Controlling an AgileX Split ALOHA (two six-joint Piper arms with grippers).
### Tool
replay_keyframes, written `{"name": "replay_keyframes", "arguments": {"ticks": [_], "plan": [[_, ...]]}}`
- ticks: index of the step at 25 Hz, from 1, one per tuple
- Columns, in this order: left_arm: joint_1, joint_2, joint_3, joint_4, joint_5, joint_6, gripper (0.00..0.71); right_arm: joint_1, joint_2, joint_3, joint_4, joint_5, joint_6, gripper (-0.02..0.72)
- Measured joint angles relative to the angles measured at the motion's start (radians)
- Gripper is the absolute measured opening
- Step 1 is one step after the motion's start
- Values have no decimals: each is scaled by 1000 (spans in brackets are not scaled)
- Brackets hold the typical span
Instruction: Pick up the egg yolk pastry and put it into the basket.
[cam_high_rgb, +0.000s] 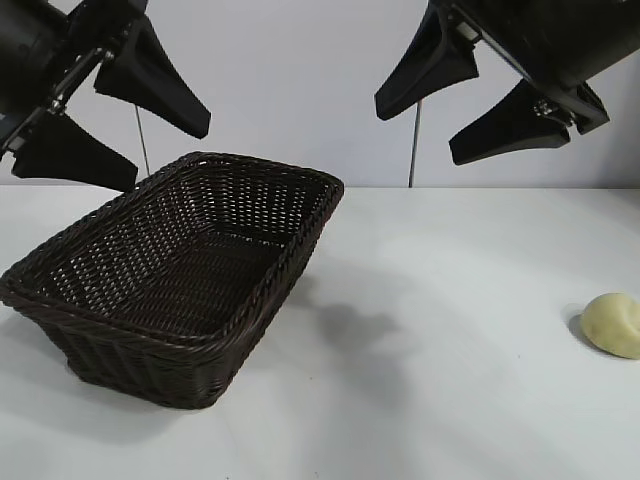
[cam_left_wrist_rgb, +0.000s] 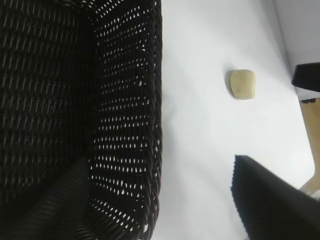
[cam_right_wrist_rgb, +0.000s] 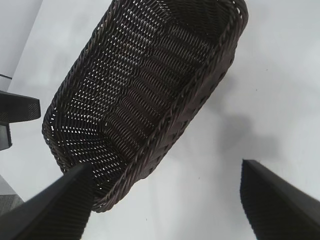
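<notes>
Exterior: sitting on the white table (cam_high_rgb: 450, 400), egg yolk pastry (cam_high_rgb: 613, 323) far right, well apart from the basket (cam_high_rgb: 180, 275); hovering above, left gripper (cam_high_rgb: 105, 115) and right gripper (cam_high_rgb: 465, 95), both spread wide, grasping nothing.
Left wrist: lying beside the basket (cam_left_wrist_rgb: 125, 120), pastry (cam_left_wrist_rgb: 242, 84).
Right wrist: showing the basket (cam_right_wrist_rgb: 150, 95) only.

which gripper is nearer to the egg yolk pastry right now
Right. The right gripper hangs open, raised above the table, up and to the left of the egg yolk pastry. The left gripper hangs open over the basket, across the table from it.
</notes>
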Motion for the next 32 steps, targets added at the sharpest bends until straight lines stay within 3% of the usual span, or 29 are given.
{"name": "replay_keyframes", "arguments": {"ticks": [32], "plan": [[0,0,0,-5,-40,-16,571,0,0,0,0,0,0,578]]}}
